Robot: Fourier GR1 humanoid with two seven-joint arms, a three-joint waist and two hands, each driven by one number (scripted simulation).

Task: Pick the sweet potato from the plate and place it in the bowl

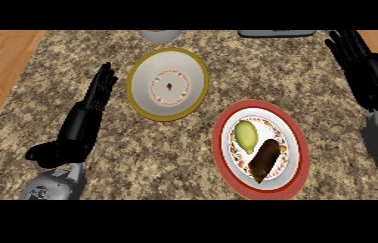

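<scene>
The speckled tabletop (317, 87) carried a red-rimmed plate (219, 147) near right and a yellow-rimmed bowl (148, 72) farther left, just apart from it. The left robot hand (96, 94) lay left of the bowl, fingers straight, pointing far. The right robot hand (354, 57) rested open at the far right edge. The sweet potato (264, 159) lay on the plate, just beside a green fruit (246, 136) on its left

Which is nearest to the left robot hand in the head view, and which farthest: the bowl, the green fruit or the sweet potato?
From the left robot hand:
1. Bowl, just to its right.
2. Green fruit, on the left part of the plate.
3. Sweet potato, on the plate's right part, farthest.
</scene>
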